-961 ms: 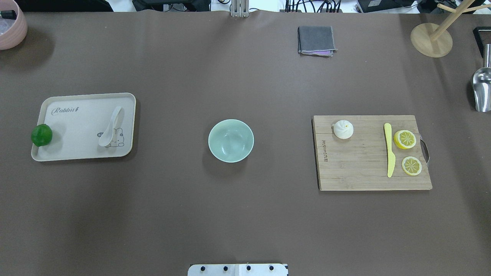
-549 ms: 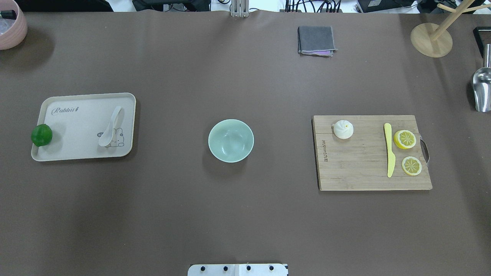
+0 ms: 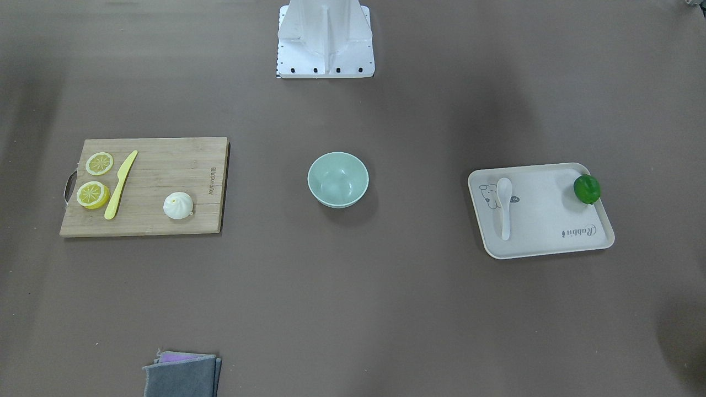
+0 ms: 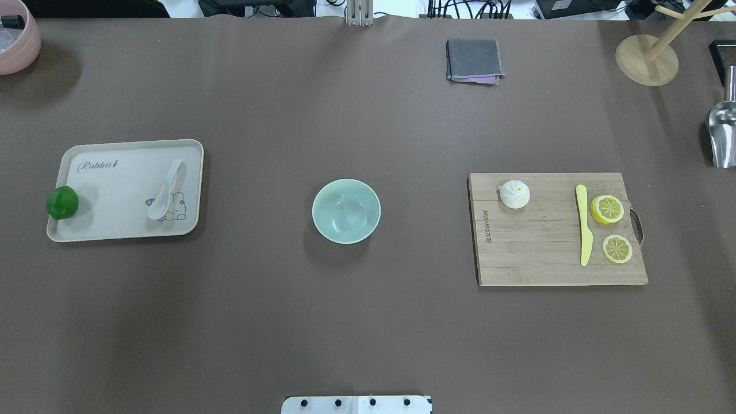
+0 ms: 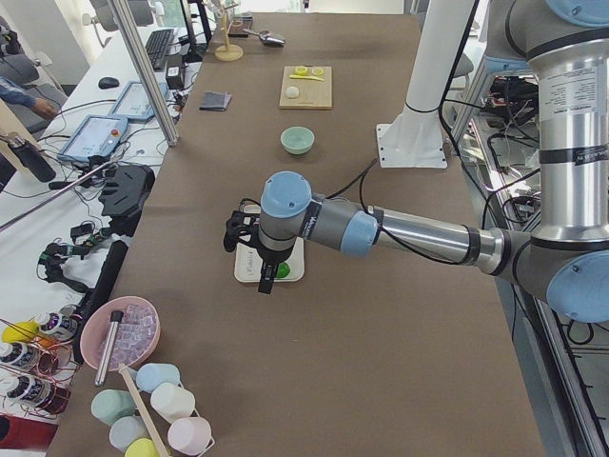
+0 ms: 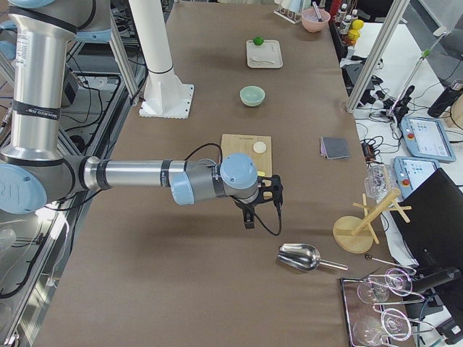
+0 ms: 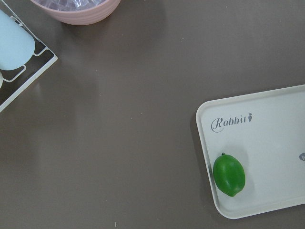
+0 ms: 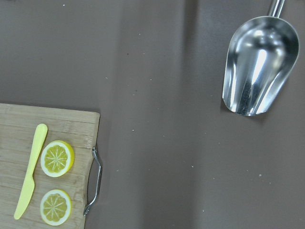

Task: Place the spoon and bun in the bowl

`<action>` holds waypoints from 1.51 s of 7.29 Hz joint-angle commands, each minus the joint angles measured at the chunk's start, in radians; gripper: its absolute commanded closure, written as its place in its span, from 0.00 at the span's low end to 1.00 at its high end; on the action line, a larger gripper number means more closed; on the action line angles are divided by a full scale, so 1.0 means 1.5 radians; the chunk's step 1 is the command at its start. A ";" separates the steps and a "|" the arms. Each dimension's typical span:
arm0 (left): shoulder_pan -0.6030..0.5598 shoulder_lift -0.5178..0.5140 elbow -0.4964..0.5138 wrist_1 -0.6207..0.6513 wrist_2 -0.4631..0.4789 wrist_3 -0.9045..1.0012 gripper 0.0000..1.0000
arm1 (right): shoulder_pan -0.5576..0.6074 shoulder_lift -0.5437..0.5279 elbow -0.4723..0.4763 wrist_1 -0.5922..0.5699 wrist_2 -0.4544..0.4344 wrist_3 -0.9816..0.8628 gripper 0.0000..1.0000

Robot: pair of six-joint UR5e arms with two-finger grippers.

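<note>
The white spoon (image 4: 167, 190) lies on the beige tray (image 4: 115, 184) at the left, scoop toward the robot; it also shows in the front view (image 3: 504, 207). The white bun (image 4: 514, 194) sits on the far left corner of the wooden cutting board (image 4: 540, 253). The empty mint-green bowl (image 4: 346, 211) stands at the table's middle. My left gripper (image 5: 265, 284) hangs above the tray's outer end. My right gripper (image 6: 249, 217) hangs beyond the board's handle end. Both show only in the side views, so I cannot tell whether they are open or shut.
A green lime (image 4: 62, 202) sits on the tray's left edge. A yellow knife (image 4: 583, 224) and two lemon slices (image 4: 607, 209) lie on the board. A folded grey cloth (image 4: 474, 60), a metal scoop (image 4: 721, 135), a wooden stand (image 4: 647, 57) and a pink bowl (image 4: 17, 37) are at the table's edges.
</note>
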 commanded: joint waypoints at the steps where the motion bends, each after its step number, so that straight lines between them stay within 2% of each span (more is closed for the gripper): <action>1: 0.015 -0.007 -0.001 0.000 -0.021 -0.002 0.03 | -0.057 0.005 0.036 0.002 -0.003 0.062 0.00; 2: 0.024 -0.017 0.000 0.000 -0.021 -0.012 0.03 | -0.114 0.038 0.066 0.003 -0.013 0.185 0.00; 3: 0.051 -0.048 0.000 -0.005 -0.016 -0.107 0.03 | -0.175 0.068 0.088 0.021 -0.045 0.285 0.01; 4: 0.098 -0.068 0.002 -0.017 -0.006 -0.155 0.03 | -0.250 0.106 0.089 0.062 -0.114 0.392 0.02; 6: 0.196 -0.154 0.029 -0.018 0.083 -0.263 0.03 | -0.403 0.223 0.060 0.066 -0.236 0.542 0.09; 8: 0.276 -0.207 0.079 -0.020 0.125 -0.293 0.03 | -0.451 0.312 -0.036 0.070 -0.255 0.558 0.10; 11: 0.304 -0.232 0.093 -0.020 0.130 -0.324 0.03 | -0.488 0.327 -0.093 0.070 -0.282 0.551 0.21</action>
